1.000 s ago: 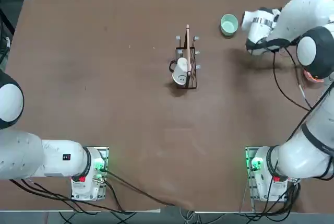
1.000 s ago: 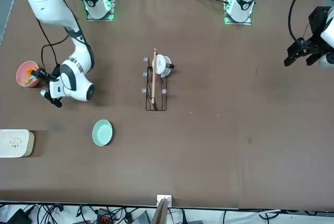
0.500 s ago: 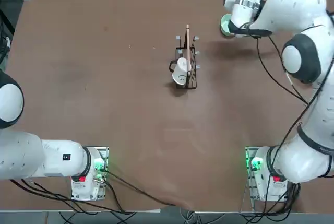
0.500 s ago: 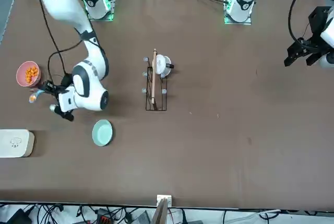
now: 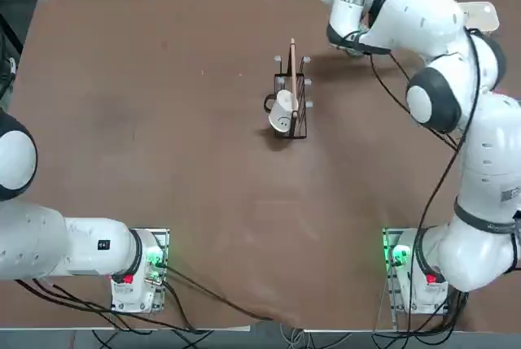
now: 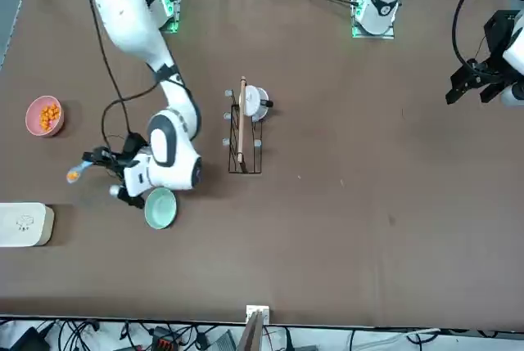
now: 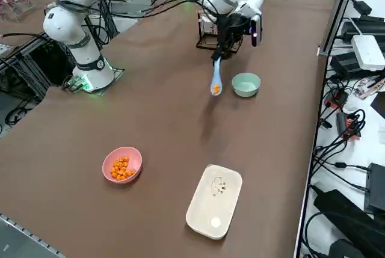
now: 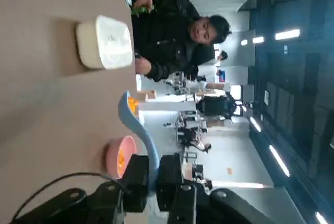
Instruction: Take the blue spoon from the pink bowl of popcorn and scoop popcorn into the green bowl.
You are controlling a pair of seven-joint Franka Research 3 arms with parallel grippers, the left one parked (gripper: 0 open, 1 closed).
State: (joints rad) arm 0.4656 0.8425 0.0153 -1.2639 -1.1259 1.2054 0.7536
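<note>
Bowls number 2: 1 pink bowl [image 7: 122,165] with popcorn [image 7: 121,168] near the right edge, 1 green bowl [image 7: 245,84] at the far side. 1 cream box [image 7: 214,201] lies beside the pink one. The right arm stretches far, its right gripper [image 7: 220,54] clamped on 1 blue spoon [image 7: 216,81], popcorn in its scoop, just right of the green bowl.
</note>
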